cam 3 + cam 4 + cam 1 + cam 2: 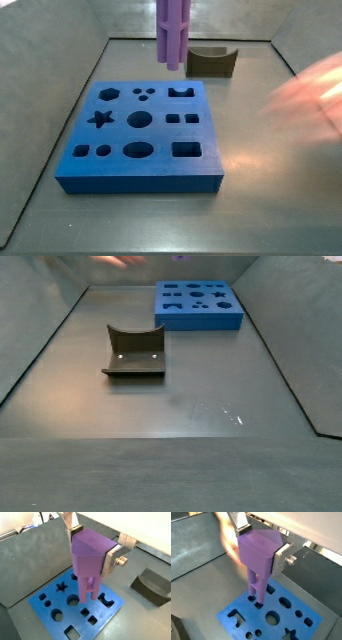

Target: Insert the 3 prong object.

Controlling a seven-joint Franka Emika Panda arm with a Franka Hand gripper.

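— Hanging where, the 3 prong object [92,562]?
— Upright above the blue block [140,140], prong tips well above its holes, near the tabletop's [174,406] far edge.
— The gripper [258,543]?
— Its jaws pinch the peg's broad top.
— Anything else?
— An olive-brown U-shaped block [134,353] sits well apart, mid-tabletop.

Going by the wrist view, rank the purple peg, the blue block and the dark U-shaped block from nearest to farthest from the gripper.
1. 3 prong object: clamped in the gripper, hanging down from it.
2. Blue block: directly beneath, under the peg's prongs.
3. Dark U-shaped block: off to the side on the floor, clear of the blue block.
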